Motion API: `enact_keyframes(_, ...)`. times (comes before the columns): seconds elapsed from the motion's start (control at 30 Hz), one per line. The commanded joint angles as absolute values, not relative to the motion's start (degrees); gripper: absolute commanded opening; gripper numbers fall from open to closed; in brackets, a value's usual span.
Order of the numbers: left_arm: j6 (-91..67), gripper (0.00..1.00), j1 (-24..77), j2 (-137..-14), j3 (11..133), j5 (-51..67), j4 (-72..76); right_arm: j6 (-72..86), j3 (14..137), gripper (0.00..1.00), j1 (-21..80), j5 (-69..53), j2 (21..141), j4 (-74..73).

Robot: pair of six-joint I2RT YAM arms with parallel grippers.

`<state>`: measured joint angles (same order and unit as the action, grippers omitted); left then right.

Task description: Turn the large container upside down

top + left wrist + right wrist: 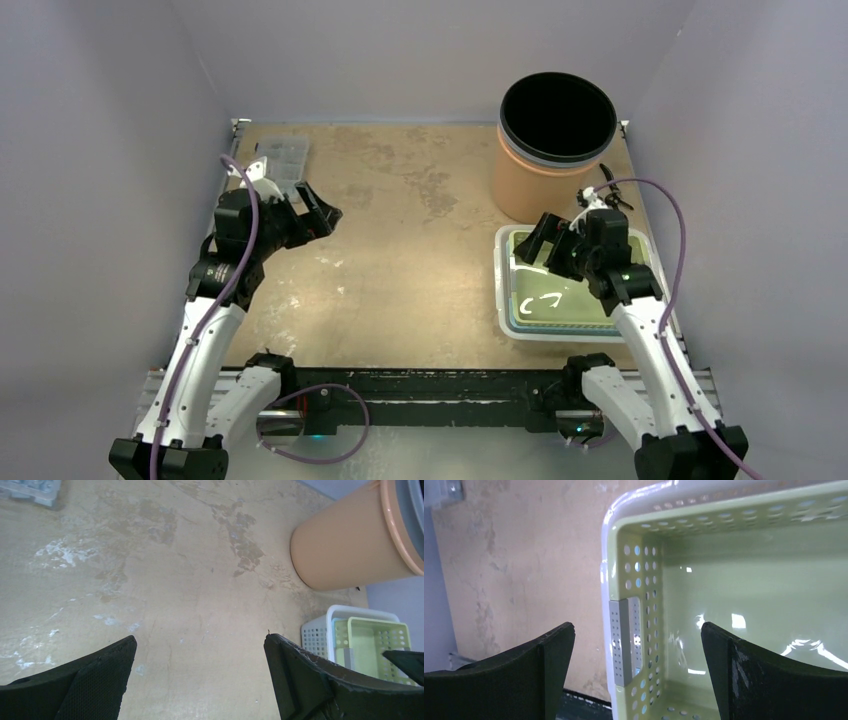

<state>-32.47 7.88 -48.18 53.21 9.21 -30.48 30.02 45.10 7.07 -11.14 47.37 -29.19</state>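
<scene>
The black bar (pixel 440 384) at the near edge is closest. Just past it on the right, the right gripper (pixel 549 244) hangs wide open over a green basket (pixel 560 300) that sits inside a white basket (pixel 502 300). The left gripper (pixel 316 219) is wide open too, over the bare table (pixel 420 280) on the left. The large container (pixel 528 185), an orange tub, stands upright at the far right, mouth up. It looks stiff, smooth and light, maybe slippery. The rim looks like the best place to pinch, one arm on each side.
</scene>
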Motion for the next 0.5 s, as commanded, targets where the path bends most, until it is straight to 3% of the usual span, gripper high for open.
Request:
enact_keyframes(0.0,-33.5,0.99,7.6,-47.0,53.0,14.3,-26.0,27.8,43.8,0.99,7.0,-16.9,49.2,-28.3)
enact_keyframes(0.47,-38.0,0.99,7.6,-44.0,51.2,21.7,-27.8,26.1,44.3,0.99,12.6,-24.2,54.5,-24.6)
